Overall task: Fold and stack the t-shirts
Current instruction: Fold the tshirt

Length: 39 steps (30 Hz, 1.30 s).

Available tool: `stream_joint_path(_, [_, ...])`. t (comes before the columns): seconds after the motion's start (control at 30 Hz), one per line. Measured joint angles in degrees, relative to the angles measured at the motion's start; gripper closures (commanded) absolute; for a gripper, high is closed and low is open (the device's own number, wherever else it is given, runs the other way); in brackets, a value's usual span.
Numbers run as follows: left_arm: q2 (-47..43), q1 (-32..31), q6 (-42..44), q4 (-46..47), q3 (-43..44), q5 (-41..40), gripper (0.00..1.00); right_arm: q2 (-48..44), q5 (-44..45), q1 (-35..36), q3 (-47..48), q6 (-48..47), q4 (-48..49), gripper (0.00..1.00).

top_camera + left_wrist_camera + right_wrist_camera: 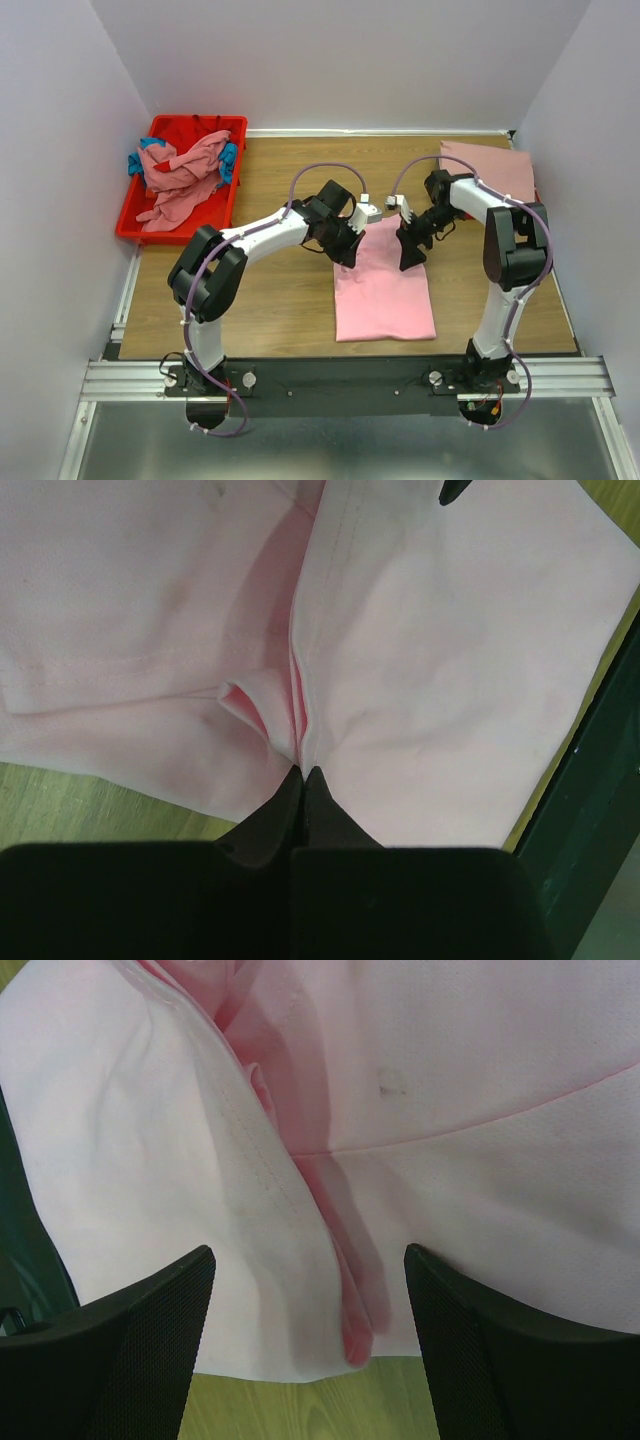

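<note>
While the left gripper [305,777] clenches a fold of the pink t-shirt [385,290] lying centre on the surface [270,290], the right gripper [308,1252] hangs released. A one-sided pull could drag it askew.

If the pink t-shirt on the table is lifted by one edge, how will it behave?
Probably floppy: the pink t-shirt bunches into soft folds where the left fingers pinch it. Likely light, since the cloth looks thin.
</note>
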Motion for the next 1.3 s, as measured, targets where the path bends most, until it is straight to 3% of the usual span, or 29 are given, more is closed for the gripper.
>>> stream_joint_path(0.47, [0.0,0.0,0.0,0.02,0.0,0.0,1.0,0.07,-0.22,0.61,-1.99,-1.01,0.07,0.26])
stream_joint_path(0.83, [0.02,0.0,-0.02,0.02,0.0,0.0,1.0,-2.19,-0.7,0.61,-2.71,-0.81,-0.35,0.38])
stream_joint_path(1.3, [0.02,0.0,-0.02,0.02,0.02,0.0,1.0,-3.26,-0.24,0.87,-4.02,1.51,1.38,0.32])
